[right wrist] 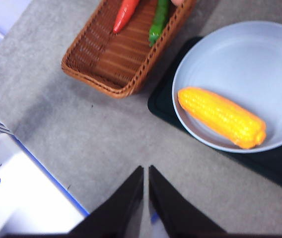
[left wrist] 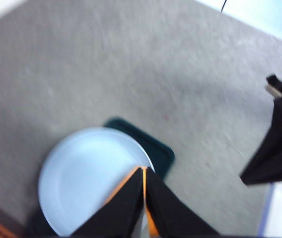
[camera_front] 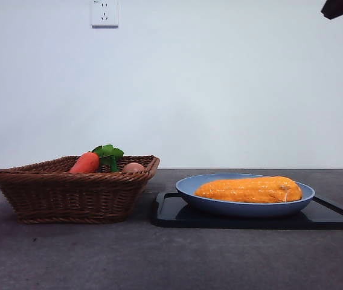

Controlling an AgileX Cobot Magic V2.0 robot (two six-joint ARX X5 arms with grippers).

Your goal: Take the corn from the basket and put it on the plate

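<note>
while both arms hang back above the table, the corn (camera_front: 248,190) lies on its side in the plate (camera_front: 244,209), stretching across most of the plate's width, its kernels showing clearly from the right wrist view. the plate sits on a flat black tray (camera_front: 171,212), which rests on the grey table (camera_front: 159,260) just beside the basket (camera_front: 69,196). the basket holds a carrot (camera_front: 85,163) with green leaves (camera_front: 108,153) and a small tan ball (camera_front: 133,167) (these peek just over the braided rim from where i stand). the right gripper (right wrist: 146,171) hovers high over bare table near the plate's edge, its two black jaws pressed together with nothing between them. the left gripper (left wrist: 144,171) is also up in the air over the plate, jaws closed tip to tip and holding nothing, though its view is blurred. a black tip (camera_front: 342,7) shows at the top corner of the front view, and i cannot tell which arm it is.
</note>
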